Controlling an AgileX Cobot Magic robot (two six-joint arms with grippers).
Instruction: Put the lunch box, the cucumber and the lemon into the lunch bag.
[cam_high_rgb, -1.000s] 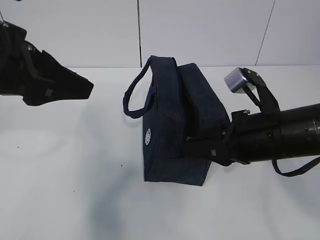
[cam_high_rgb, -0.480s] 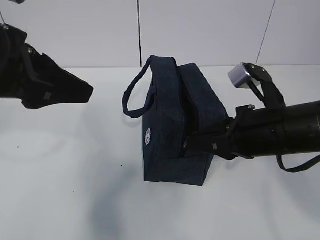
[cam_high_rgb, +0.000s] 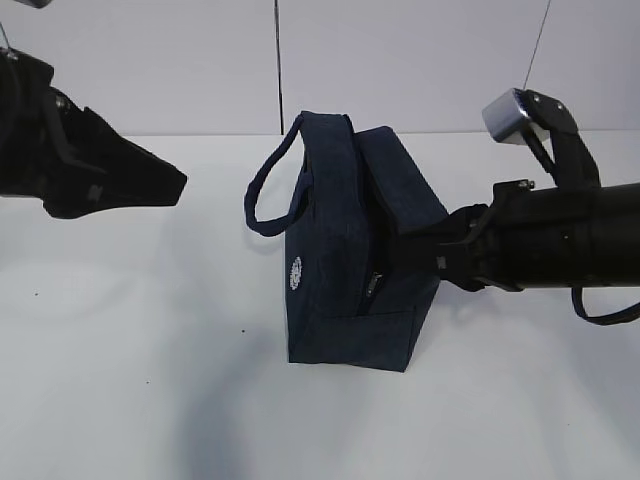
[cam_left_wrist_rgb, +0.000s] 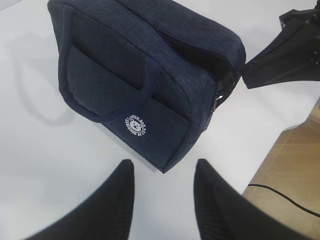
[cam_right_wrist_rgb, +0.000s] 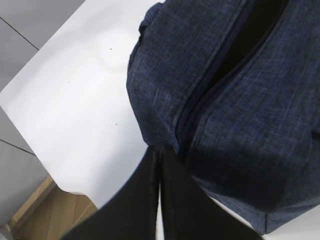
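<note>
Right pincer (cam_right_wrist_rgb: 159, 165) is clenched at the lunch bag (cam_high_rgb: 345, 260) zipper end (grasp unclear); left pincer (cam_left_wrist_rgb: 162, 172) is held released above the table (cam_high_rgb: 120, 350).

The lunch bag (cam_high_rgb: 350, 250) stood upright on the table (cam_high_rgb: 150, 380), near its middle. The left gripper (cam_high_rgb: 175, 180) hung well apart to the bag's left, above the table. The right gripper (cam_high_rgb: 405, 240) lay against the bag's right end, beside the zipper (cam_high_rgb: 375, 285).
</note>
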